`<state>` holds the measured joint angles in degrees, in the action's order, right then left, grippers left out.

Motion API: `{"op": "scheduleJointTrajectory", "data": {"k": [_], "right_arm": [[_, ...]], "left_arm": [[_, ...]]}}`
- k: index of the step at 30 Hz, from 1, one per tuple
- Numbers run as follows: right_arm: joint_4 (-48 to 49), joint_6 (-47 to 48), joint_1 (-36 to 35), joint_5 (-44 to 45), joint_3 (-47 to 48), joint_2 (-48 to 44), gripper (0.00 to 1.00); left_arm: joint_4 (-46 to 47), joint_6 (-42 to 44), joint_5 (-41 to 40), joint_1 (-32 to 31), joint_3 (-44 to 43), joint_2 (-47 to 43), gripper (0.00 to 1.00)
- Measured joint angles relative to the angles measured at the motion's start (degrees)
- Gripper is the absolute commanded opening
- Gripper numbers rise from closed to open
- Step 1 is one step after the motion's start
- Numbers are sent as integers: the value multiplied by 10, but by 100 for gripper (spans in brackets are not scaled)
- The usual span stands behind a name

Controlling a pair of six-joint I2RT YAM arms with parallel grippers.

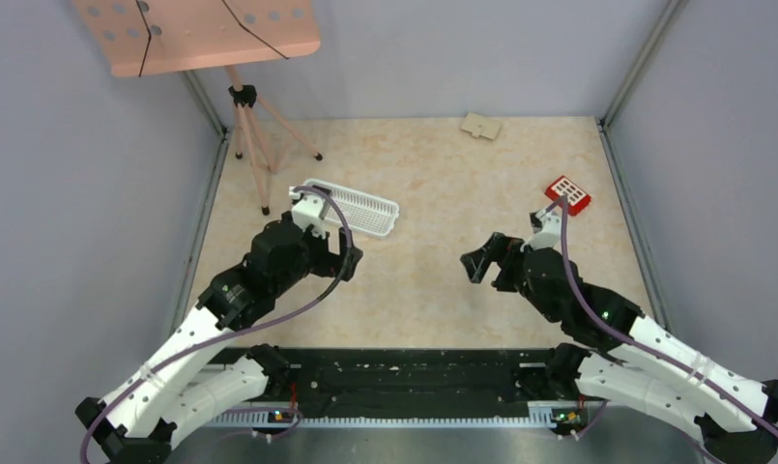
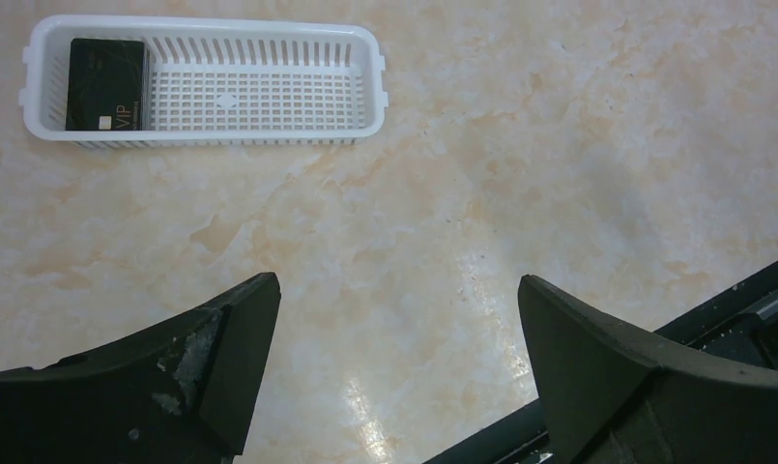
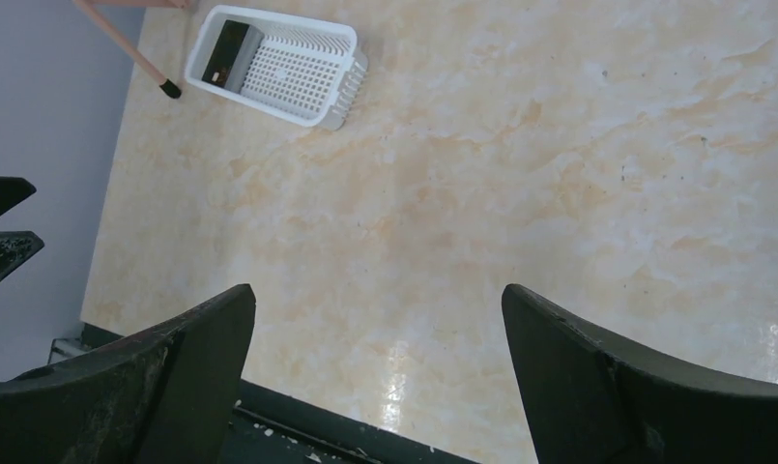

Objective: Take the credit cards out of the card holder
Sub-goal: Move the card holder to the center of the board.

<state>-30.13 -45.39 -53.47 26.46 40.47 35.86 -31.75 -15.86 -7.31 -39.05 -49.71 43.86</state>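
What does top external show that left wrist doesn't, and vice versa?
Only top external: the right arm, the red box, a tan flat piece at the far edge, the pink stand. Only left wrist: a black card lying in one end of the white basket. Both: the white basket and the marbled table.

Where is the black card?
In the left wrist view, the black card lies at the left end of the white basket, on the table's left side near the tripod.

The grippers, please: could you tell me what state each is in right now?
Left gripper: open, holding nothing.
Right gripper: open, holding nothing.
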Motion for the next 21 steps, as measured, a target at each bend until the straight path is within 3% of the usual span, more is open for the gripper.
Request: {"op": "scheduleJointTrajectory", "data": {"k": [14,21], "right_arm": [[42,10,0,38,-19,-39,94],[146,125,18,105,-19,67,96]], "left_arm": [[-38,-8,-35,0,0,-38,99],[-49,-29,-42,0,31,-96,99]]}}
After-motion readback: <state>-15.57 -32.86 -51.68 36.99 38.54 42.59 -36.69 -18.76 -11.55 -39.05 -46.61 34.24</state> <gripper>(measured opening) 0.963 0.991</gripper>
